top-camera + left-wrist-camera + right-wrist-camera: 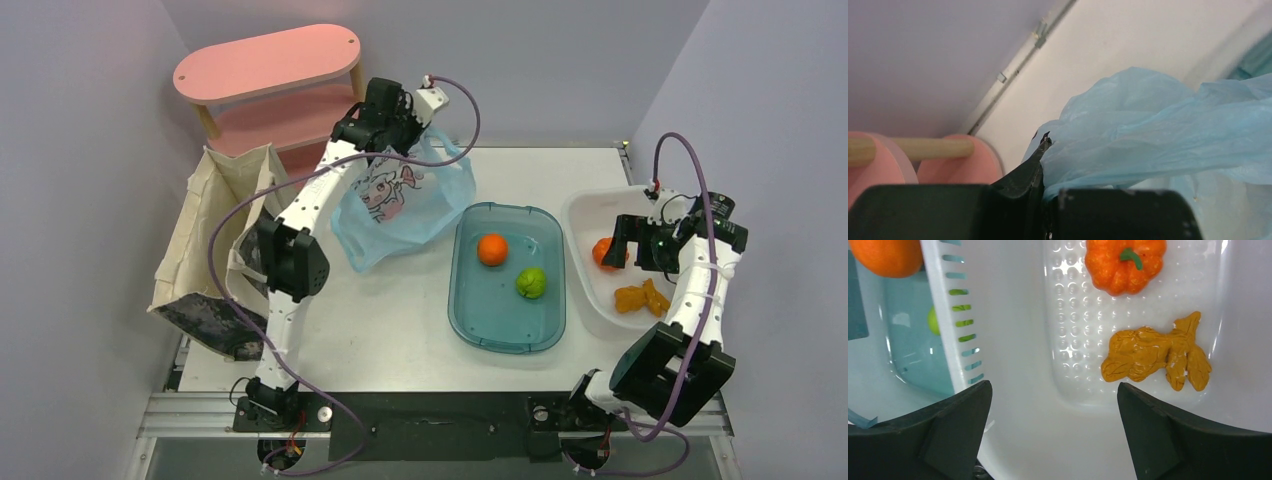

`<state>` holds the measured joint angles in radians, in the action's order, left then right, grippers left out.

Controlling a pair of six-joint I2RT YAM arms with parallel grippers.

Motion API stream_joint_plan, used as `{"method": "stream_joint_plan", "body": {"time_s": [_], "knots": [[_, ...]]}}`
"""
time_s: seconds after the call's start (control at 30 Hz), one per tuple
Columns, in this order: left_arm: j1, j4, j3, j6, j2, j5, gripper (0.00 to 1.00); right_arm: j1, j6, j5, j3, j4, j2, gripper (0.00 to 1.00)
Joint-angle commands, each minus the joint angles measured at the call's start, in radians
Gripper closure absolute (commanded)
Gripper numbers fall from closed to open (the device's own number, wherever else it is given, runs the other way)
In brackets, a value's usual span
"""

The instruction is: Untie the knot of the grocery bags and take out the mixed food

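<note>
Left jaws clamp the blue bag (420, 215), right jaws gape, over a white table (390, 320) between lilac walls (560, 60).

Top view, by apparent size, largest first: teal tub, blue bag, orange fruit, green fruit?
1. teal tub and blue bag: similar area. The bag is raised nearer the camera and partly covered, so I leave them unranked.
2. orange fruit and green fruit: much smaller, and alike to each other.

Top camera: looks steeply down from above the near edge, whole table (400, 330) in view. Left wrist camera: just behind the grocery bag (1158, 130), facing the table's back edge, with the pink shelf (963, 165) at the left edge of view. Right wrist camera: close above the white basket (1013, 340), shared with the top view.
</note>
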<state>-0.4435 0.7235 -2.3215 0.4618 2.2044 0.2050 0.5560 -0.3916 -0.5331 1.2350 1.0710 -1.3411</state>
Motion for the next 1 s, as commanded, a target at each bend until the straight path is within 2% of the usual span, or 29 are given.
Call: {"method": "stream_joint_plan", "body": {"time_s": [0.0,0.07,0.13,0.17,0.23,0.37,0.5,0.77,0.97], "knots": [[0.009,-0.234,-0.173,-0.118,0.145,-0.028,1.0,0.0,0.033,-0.103,-0.002,-0.017,0.085,0.08],[0.01,-0.318,-0.209,-0.139,0.176,-0.036,1.0,-0.009,0.034,-0.129,-0.008,-0.017,0.111,0.08],[0.008,-0.396,-0.224,-0.155,0.182,-0.053,0.83,-0.028,0.029,-0.142,-0.01,-0.018,0.131,0.08],[0.008,-0.428,-0.232,-0.163,0.18,-0.058,0.67,-0.036,0.022,-0.145,-0.008,-0.019,0.143,0.07],[0.007,-0.43,-0.246,-0.16,0.16,-0.054,0.59,-0.063,0.018,-0.146,-0.007,-0.028,0.163,0.07],[0.002,-0.28,-0.253,-0.132,0.055,0.013,0.55,-0.136,0.034,-0.147,-0.014,-0.066,0.202,0.07],[0.009,-0.102,-0.168,-0.144,-0.116,0.0,0.52,-0.203,0.086,-0.146,-0.013,-0.134,0.227,0.07],[0.14,0.179,0.178,-0.218,-0.579,0.026,0.48,-0.336,0.147,-0.134,0.018,-0.203,0.24,0.07],[0.359,0.287,0.503,-0.249,-0.872,-0.011,0.46,-0.464,0.178,-0.091,0.03,-0.249,0.231,0.07]]}}
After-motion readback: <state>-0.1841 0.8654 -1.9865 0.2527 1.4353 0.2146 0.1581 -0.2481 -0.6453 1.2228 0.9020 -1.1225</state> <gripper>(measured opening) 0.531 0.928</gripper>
